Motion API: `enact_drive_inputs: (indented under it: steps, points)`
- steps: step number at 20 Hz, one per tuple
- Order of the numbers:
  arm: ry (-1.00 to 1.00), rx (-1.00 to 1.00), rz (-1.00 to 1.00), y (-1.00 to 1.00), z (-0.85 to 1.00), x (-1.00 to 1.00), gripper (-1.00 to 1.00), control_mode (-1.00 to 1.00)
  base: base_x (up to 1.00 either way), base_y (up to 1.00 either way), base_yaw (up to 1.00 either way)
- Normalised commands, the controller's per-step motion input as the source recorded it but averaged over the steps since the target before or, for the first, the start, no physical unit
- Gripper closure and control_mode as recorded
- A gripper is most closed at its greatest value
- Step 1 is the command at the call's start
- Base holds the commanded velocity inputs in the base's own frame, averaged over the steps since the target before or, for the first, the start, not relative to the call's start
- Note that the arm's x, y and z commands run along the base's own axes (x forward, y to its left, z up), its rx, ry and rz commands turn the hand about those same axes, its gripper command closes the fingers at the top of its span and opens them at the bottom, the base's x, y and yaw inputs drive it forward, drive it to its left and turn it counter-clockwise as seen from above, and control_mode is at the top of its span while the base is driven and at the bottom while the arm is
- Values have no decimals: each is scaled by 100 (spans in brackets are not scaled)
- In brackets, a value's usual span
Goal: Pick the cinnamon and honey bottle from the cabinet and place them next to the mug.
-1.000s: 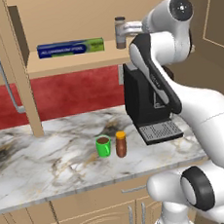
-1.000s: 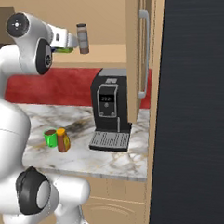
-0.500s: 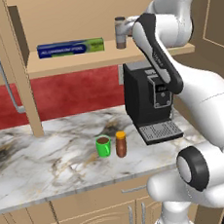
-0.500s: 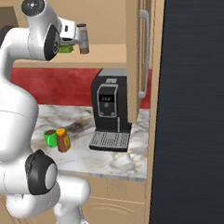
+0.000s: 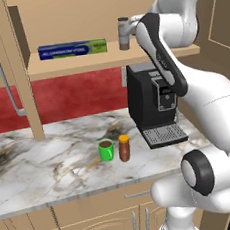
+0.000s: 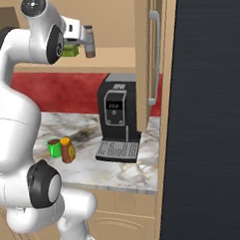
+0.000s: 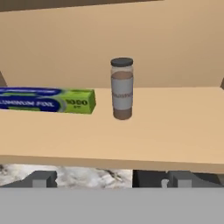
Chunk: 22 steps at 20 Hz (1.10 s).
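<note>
On the cabinet [image 7: 144, 131] shelf, grey dark-lidded cinnamon [image 7: 122, 89] stands seemingly upright.

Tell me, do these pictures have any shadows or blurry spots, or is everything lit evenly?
Left base view: soft, even light; the mug and honey bottle cast only faint shadows on the marble counter. Right base view: a big flat black panel takes up the right side, featureless. Hand view: the cinnamon looks slightly soft, with a small shadow at its base on the shelf; the foil box lettering is fuzzy.
</note>
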Motion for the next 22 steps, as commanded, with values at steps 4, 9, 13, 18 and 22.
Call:
enact_drive_inputs:
  steps: [4,9,13,18,22]
  points:
    - [-4,-3,-5,0,-16,18,-100,-100,0,0,0]
    - [0,-1,-6,0,-2,6,-100,-100,0,0,0]
    - [-1,0,-4,0,0,16,-100,-100,0,0,0]
    - [0,0,-1,0,0,23,-100,-100,0,0,0]
    - [0,0,0,0,-1,26,-100,-100,0,0,0]
